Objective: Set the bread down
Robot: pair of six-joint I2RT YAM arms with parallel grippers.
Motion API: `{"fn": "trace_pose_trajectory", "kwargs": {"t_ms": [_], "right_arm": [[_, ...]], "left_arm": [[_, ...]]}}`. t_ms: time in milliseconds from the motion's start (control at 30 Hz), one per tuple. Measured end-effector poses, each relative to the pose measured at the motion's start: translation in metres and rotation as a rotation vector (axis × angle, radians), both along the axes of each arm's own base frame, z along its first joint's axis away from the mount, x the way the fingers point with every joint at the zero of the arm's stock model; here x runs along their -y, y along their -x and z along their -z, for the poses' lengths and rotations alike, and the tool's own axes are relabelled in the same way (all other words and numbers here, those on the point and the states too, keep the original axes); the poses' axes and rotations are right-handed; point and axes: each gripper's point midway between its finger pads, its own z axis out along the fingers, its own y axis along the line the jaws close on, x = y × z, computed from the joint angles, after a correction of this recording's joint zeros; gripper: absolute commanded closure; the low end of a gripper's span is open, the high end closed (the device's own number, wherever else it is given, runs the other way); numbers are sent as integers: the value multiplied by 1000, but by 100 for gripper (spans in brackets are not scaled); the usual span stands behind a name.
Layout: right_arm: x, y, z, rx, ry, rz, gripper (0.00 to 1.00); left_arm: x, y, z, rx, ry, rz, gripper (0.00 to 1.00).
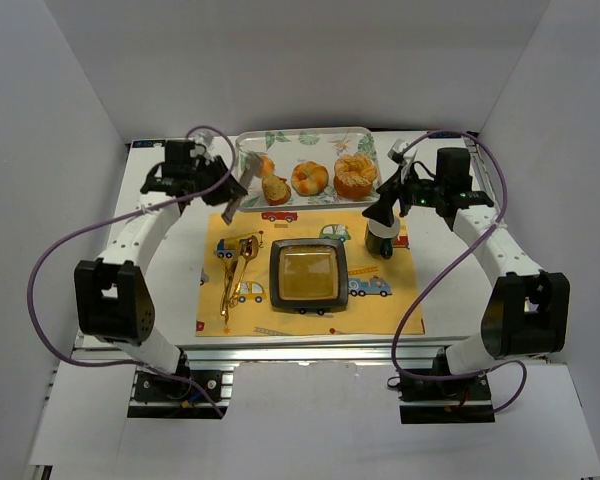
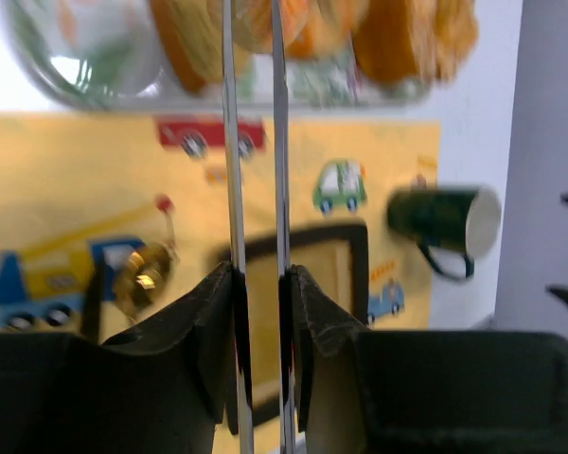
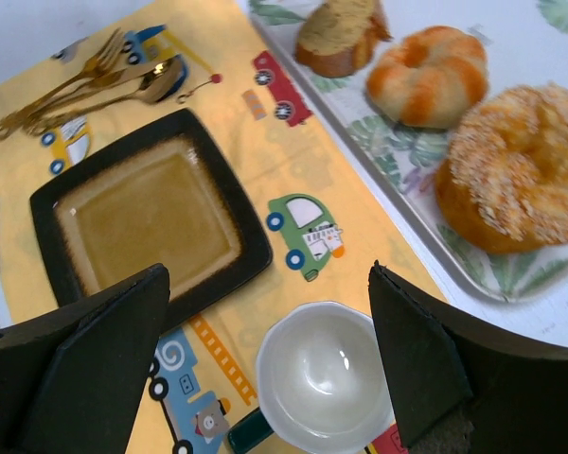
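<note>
Several breads lie on the leaf-patterned tray [image 1: 250,148]: a small piece [image 1: 265,163], a brown slice [image 1: 276,188], an orange swirl bun [image 1: 309,178] and a seeded bagel [image 1: 355,176]. My left gripper [image 1: 223,184] is shut on silver tongs [image 1: 232,203], held at the tray's left end. In the left wrist view the gripper [image 2: 262,274] clamps the two tong blades [image 2: 229,142], which point toward the blurred breads [image 2: 398,38]. My right gripper [image 1: 390,198] is open and empty above the mug [image 1: 381,236]. The black square plate [image 1: 308,275] is bare.
A yellow placemat [image 1: 400,305] with cartoon vehicles holds the plate, gold cutlery [image 1: 238,270] at its left and the dark green mug [image 3: 327,383] at its right. The right wrist view shows its gripper [image 3: 267,270], the plate [image 3: 151,213], the bun [image 3: 431,74] and the bagel [image 3: 516,165].
</note>
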Motion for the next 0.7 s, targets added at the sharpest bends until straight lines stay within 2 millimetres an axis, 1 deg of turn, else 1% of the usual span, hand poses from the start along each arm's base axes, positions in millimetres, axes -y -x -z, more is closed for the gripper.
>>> {"fn": "trace_pose_trajectory", "kwargs": {"t_ms": [67,133,200,233,300,367,467,500,533,567,667,700], "right_arm": [[-3,8,-2,18,-1,-53,11],[-6,16,-7,48,-8,-99,11],[-8,21,-13,75,-16,-129,10],[-8,22,-16,87,-17,-139,11],[-10,25,-18,96,-23,-156,11],[-10,27,-16,89,-23,-161,11],[-10,29,-17,80,-29,-170,11],[-11,28,-18,80,-31,-173,11],[-11,27,-19,81,-33,-174,11],[-11,26,-20,83,-33,-175,11],[-11,26,-20,84,-34,-175,11],[-12,26,-20,83,-33,-175,11]], "left_arm": [[23,34,14,-46,8,70,100],[48,75,30,-108,12,151,100],[69,114,39,-155,23,232,100],[76,132,42,-177,27,266,100],[82,158,42,-197,36,306,100],[83,171,40,-201,41,318,100],[89,182,41,-205,34,343,100],[91,186,43,-211,28,352,97],[93,189,47,-222,20,362,94],[95,191,50,-231,13,368,87],[98,196,58,-250,-6,377,72],[97,196,59,-251,-10,374,69]]}}
